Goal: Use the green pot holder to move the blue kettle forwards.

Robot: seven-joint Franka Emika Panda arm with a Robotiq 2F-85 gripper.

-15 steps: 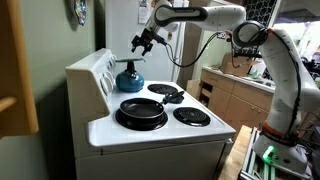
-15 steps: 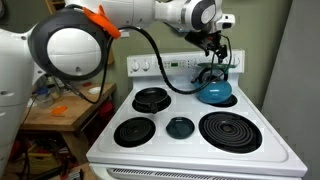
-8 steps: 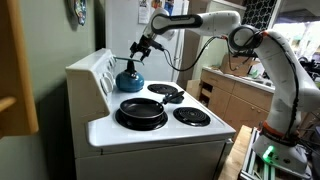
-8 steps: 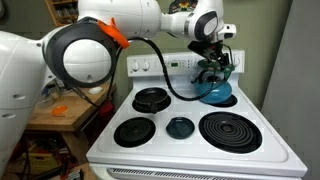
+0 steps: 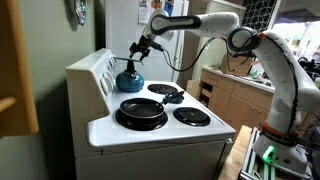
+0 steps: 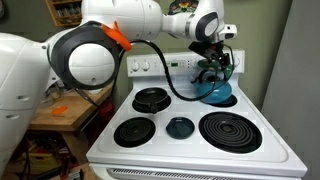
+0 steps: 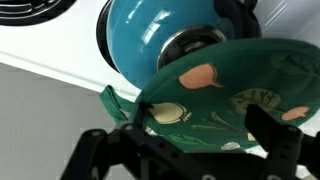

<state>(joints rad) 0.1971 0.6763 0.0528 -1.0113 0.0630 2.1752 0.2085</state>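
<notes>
kitchen, white electric stove [image 6: 183, 152] with coil burners, grey wall beside it. the small squat glossy blue kettle [image 6: 215, 92] sits on a back burner at the stove's back corner, just in front of the control panel [image 6: 150, 66]. both exterior views agree on that.

my gripper [image 6: 213, 68] hangs right over the kettle, pointing down, arm coming in over the stove from its front side.

wrist view: the flat floppy dark green pot holder with a printed pattern [image 7: 215, 95] lies between me and the kettle. it's spread over the kettle's top, about where the dark handle should be, so the handle is mostly hidden. jaws are spread wide, both fingers above the cloth, nothing clamped. can't tell if the pads touch the cloth.

key relation: kettle is straight below the gripper with the cloth sandwiched between, no sideways offset that i can see. i can't read the handle's long axis under the cloth, so i can't confirm the jaws straddle it crosswise.

my read: next is to drop a little, close on the handle through the cloth, then carry the kettle toward the stove's front edge. risk is pinching cloth only and missing the handle.
</notes>
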